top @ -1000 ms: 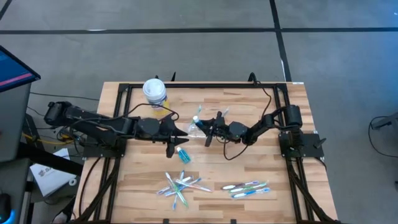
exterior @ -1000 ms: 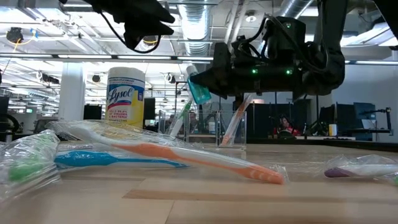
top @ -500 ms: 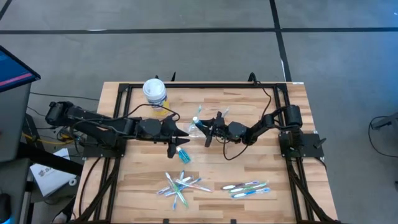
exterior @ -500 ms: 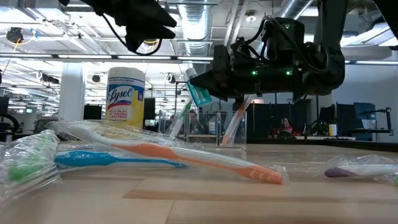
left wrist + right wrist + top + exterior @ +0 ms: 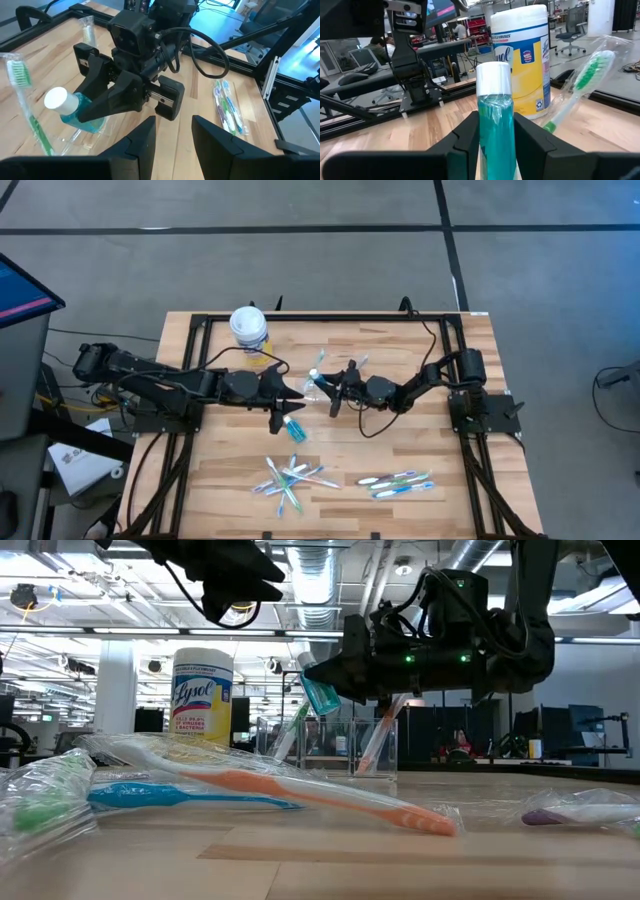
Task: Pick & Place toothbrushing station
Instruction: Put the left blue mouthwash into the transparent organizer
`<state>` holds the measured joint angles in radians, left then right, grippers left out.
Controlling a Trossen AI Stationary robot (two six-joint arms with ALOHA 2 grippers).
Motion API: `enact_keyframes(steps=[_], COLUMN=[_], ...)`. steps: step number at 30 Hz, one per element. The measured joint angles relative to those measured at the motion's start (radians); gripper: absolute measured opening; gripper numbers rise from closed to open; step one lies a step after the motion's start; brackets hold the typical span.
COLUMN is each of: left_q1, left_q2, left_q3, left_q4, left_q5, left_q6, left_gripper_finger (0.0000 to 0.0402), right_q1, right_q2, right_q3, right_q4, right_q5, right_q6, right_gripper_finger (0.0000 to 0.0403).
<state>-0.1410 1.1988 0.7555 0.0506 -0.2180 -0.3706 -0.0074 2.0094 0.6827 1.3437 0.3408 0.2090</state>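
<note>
My fingers [image 5: 470, 145]: matt black plastic. Tube [image 5: 495, 120]: glossy translucent teal, smooth white cap. Table [image 5: 340, 455]: pale wood planks. Tub [image 5: 522, 60]: glossy label.

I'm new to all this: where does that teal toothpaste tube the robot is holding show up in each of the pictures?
High view: tube near table centre, at the right gripper.
Low view: tube upper middle, tilted above the clear cup.
Left wrist view: tube at left, white cap outward.
Right wrist view: tube centre, upright between the fingers.
Shared landmark: green toothbrush beside it.
</note>
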Motion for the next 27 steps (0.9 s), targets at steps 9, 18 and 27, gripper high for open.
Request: enact_keyframes(steps=[9, 18, 27], left_q1=[0.000, 0.000, 0.000], left_q2=[0.000, 0.000, 0.000], left_q3=[0.000, 0.000, 0.000], left_q4=[0.002, 0.003, 0.003], left_q5=[0.001, 0.004, 0.004], left_q6=[0.000, 0.000, 0.000], left_gripper_finger=[0.0122, 0.0122, 0.0122], right_q1=[0.000, 0.000, 0.000], right_q2=[0.000, -0.003, -0.004], right_q3=[0.000, 0.001, 0.003], right_q4=[0.001, 0.003, 0.002], right_q5=[-0.001, -0.002, -0.002], right_q6=[-0.009, -0.034, -0.054], right_gripper_finger=[0.0093, 0.0093, 0.0107])
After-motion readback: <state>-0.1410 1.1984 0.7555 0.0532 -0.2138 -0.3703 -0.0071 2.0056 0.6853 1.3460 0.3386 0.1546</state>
